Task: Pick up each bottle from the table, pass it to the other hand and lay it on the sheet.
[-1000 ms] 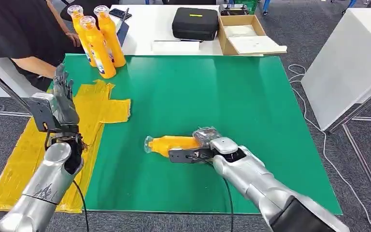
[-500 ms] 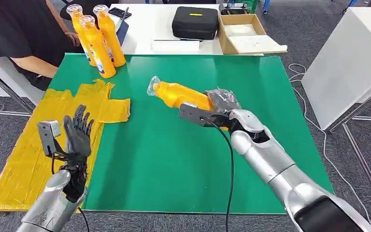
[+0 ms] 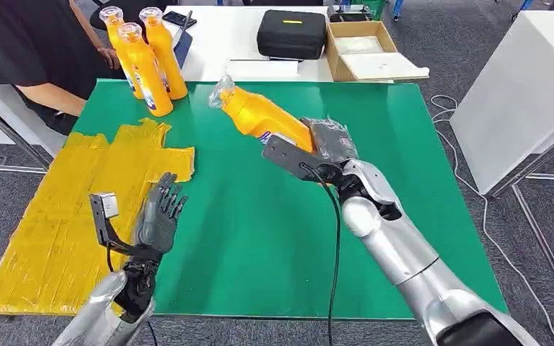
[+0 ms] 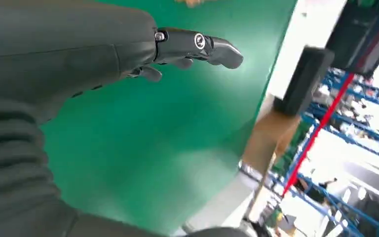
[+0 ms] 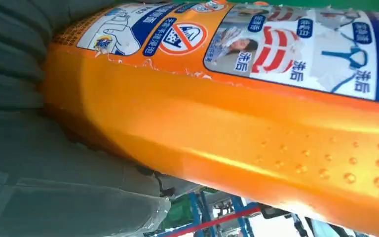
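Right hand [image 3: 330, 148] holds bottle [image 3: 260, 115] above table [image 3: 375, 130], left hand [image 3: 160, 216] spread.

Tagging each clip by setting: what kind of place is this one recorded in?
Probably a lab or workshop set up for robot trials, not a home. A green table stands on grey carpet beside white work tables, one carrying a black case and a cardboard box. Blue industrial racking appears behind.

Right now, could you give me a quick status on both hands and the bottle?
Right hand grips orange bottle, held above green table. Left hand open, empty, beside yellow sheet. Nothing between the hands.
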You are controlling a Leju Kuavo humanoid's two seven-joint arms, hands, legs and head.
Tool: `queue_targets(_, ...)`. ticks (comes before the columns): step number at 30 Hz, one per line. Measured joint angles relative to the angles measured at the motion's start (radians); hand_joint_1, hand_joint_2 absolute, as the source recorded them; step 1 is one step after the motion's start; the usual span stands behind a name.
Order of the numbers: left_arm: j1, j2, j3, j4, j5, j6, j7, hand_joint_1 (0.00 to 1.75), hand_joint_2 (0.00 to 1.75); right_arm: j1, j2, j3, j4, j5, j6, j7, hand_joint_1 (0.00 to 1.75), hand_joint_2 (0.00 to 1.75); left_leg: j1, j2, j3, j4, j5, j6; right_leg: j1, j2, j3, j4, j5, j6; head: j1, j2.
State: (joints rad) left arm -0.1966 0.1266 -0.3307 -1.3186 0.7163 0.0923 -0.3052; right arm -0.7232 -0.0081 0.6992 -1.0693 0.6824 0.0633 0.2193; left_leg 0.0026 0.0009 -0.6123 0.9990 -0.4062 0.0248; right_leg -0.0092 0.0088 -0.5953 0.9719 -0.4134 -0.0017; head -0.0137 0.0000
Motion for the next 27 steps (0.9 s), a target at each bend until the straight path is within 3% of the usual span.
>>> queue_targets(9,-0.055,-0.045,-0.018,-0.102,-0.011,0.065,0.000,0.00,1.75,0.024,0.157,0.068,0.069,0.003,0.026,0.013,1.75,1.75,0.001,0.000,0.000,0.000,0.000,0.000,0.001,0.000,-0.001,0.000,0.000,0.000,0.000,0.000)
queue_targets(27,-0.016,-0.063,0.013,-0.230,-0.061,0.118,-0.003,0.00,1.75,0.044,0.285,0.148,0.143,0.045,0.075,0.032,1.75,1.75,0.001,0.000,-0.001,0.000,0.000,-0.001,0.001,0.000,-0.002,0.000,0.000,0.000,-0.001,0.000)
